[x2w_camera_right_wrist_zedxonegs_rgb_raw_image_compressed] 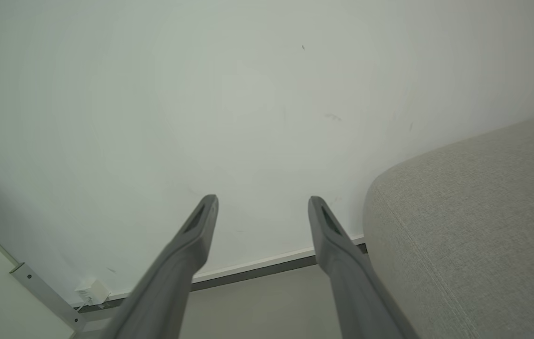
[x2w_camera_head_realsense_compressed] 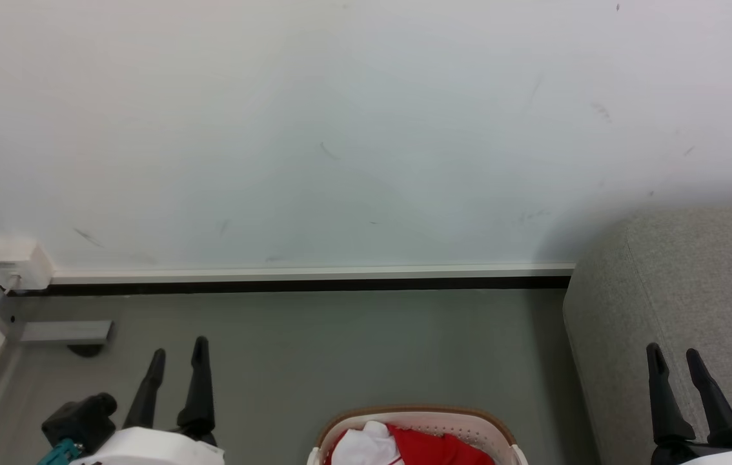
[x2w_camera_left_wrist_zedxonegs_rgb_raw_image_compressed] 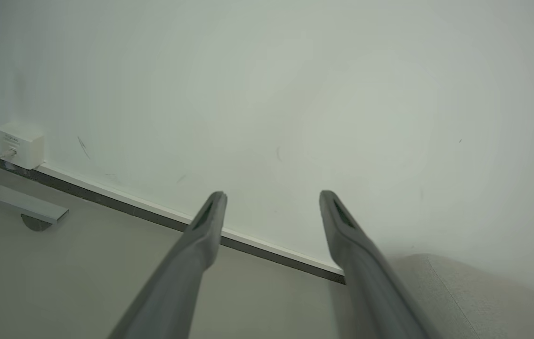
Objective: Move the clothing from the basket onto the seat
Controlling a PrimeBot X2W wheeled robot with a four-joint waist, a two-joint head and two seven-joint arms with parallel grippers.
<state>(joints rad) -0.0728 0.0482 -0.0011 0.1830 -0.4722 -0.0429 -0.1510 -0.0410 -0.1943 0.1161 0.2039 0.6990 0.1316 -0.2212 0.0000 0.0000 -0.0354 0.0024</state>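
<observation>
Perforated rounded basket (x2w_camera_head_realsense_compressed: 463, 424), crumpled red clothing (x2w_camera_head_realsense_compressed: 443, 447) inside.

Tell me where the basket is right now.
The basket sits at the head view's bottom centre on the grey floor, between the left claw and right claw, left of the sofa.

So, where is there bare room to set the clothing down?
The visible seat, bordered by wall and floor, is bare. Grey floor between skirting, left claw and basket is open too. Only the basket is crowded, holding clothing.
</observation>
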